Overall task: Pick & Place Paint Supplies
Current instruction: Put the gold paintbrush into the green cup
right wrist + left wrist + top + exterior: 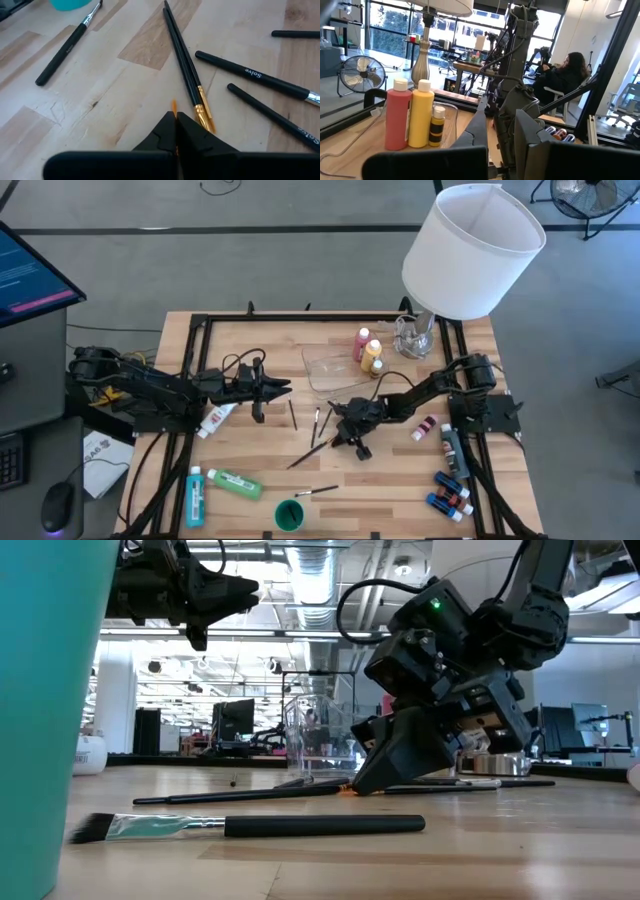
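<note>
A light wooden table (260,455) with a black frame round its edge carries everything. Lying on it: several thin dark-handled brushes (306,452) scattered mid-table, a flat brush (316,491) near a green cup (289,515), a green bottle (235,483) and a teal one (194,496) on their sides, a clear tray (335,370), upright pink and yellow bottles (366,350), and small bottles (450,492) by the right corner.

Daylight is pouring through tall windows (390,30) behind the table, a floor fan (362,77) is standing near them, a person (565,75) is sitting at a desk, and grey floor (300,270) is surrounding the wooden table (390,480)
</note>
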Controlling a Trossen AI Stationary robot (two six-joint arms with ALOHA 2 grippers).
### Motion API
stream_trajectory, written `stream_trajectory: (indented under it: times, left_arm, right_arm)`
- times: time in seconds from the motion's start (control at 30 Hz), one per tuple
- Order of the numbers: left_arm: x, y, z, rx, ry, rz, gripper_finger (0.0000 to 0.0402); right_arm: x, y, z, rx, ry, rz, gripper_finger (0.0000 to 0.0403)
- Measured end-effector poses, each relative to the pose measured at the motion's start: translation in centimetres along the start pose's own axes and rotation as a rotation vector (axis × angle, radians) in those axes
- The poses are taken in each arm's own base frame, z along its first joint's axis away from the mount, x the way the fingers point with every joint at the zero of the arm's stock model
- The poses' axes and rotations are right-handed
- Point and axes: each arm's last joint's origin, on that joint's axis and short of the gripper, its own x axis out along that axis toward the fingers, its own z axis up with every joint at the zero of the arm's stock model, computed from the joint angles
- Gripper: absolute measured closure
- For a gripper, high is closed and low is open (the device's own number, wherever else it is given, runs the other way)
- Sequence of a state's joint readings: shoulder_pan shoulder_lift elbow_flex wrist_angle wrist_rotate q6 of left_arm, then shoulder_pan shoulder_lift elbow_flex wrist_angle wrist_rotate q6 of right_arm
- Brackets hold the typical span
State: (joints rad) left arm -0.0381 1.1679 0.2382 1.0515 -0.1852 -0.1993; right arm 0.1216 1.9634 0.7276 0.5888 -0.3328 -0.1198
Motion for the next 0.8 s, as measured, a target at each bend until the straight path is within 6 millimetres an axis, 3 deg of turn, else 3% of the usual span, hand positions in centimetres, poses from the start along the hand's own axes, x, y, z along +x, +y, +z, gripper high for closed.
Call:
stream_trajectory:
  times: [0.33,0.8]
  left_arm:
    - [0.0,-0.1,0.0,0.001,0.009,-0.029,0.0401]
    - [0.0,-0.1,-0.2,0.011,0.028,-0.026,0.0401]
  right_arm:
    - [-0.8,0.4,1.7,-0.016,-0.078,0.002,0.0403]
    - [-4.3,1.6,6.9,-0.134,-0.323,-0.016,0.0403]
